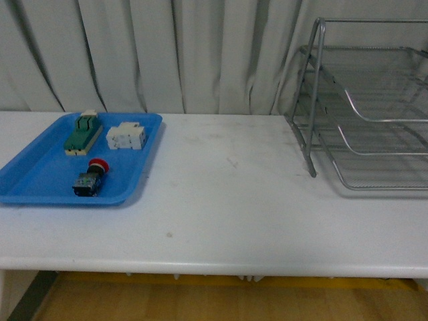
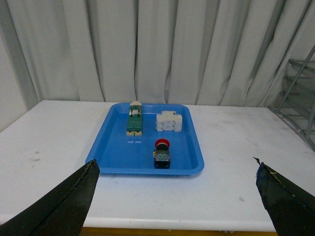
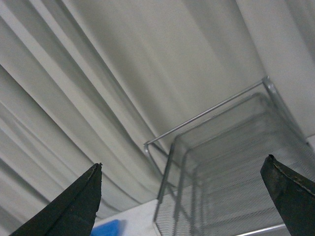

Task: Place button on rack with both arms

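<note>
The button [image 1: 91, 178], with a red cap and a black-and-blue body, lies in the near part of the flat blue tray [image 1: 40, 175] at the table's left. It also shows in the left wrist view [image 2: 162, 154]. The silver wire-mesh rack [image 1: 364, 107] stands at the table's right; it also shows in the right wrist view [image 3: 231, 167]. My left gripper [image 2: 174, 189] is open and empty, back from the tray over the table's near edge. My right gripper [image 3: 182, 191] is open and empty, raised and facing the rack. Neither arm shows in the front view.
A green-and-cream switch block [image 1: 83, 133] and a white boxy component [image 1: 126, 136] sit at the far end of the blue tray. The white table [image 1: 227, 200] runs between tray and rack. Grey curtains [image 1: 167, 53] hang behind.
</note>
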Motion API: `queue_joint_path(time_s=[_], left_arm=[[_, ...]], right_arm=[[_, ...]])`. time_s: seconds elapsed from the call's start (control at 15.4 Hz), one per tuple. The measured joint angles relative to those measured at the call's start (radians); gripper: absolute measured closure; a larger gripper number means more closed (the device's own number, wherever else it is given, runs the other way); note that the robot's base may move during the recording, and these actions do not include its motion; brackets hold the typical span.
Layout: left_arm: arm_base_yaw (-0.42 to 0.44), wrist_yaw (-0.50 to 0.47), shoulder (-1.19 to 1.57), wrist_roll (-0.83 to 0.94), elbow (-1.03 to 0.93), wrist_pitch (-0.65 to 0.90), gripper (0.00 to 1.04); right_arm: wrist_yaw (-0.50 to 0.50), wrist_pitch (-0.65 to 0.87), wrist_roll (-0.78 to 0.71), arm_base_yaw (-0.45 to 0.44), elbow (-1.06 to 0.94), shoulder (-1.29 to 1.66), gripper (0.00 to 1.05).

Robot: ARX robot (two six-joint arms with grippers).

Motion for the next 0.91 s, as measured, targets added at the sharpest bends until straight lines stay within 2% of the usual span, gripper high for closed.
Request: queue_joint_path(time_s=[0.06, 0.13, 0.19, 0.32, 0.45, 0.65, 0.91], left_arm=[[0.0, 0.0, 0.0, 0.0, 0.0, 0.0, 0.07], [0.0, 0.0, 0.0, 0.0, 0.0, 0.0, 0.07], [0.0, 0.0, 0.0, 0.0, 0.0, 0.0, 0.07], [0.0, 0.0, 0.0, 0.0, 0.0, 0.0, 0.07], [0.0, 0.0, 0.0, 0.0, 0.0, 0.0, 0.07], [0.0, 0.0, 0.0, 0.0, 0.0, 0.0, 0.07], [0.0, 0.0, 0.0, 0.0, 0.0, 0.0, 0.07]], right_arm=[[-0.032, 0.122, 0.204, -0.024, 0.0, 0.087, 0.06], [-0.04, 0.159, 0.327, -0.035, 0.0, 0.14, 0.06], [-0.039, 0.16, 0.513, -0.034, -0.001, 0.222, 0.06], [-0.032, 0.155, 0.706, -0.026, -0.001, 0.327, 0.06], [-0.018, 0.152, 0.833, 0.002, 0.021, 0.431, 0.06], [-0.001, 0.156, 0.858, 0.037, 0.082, 0.518, 0.06], [0.005, 0.157, 0.817, 0.073, 0.143, 0.625, 0.06]])
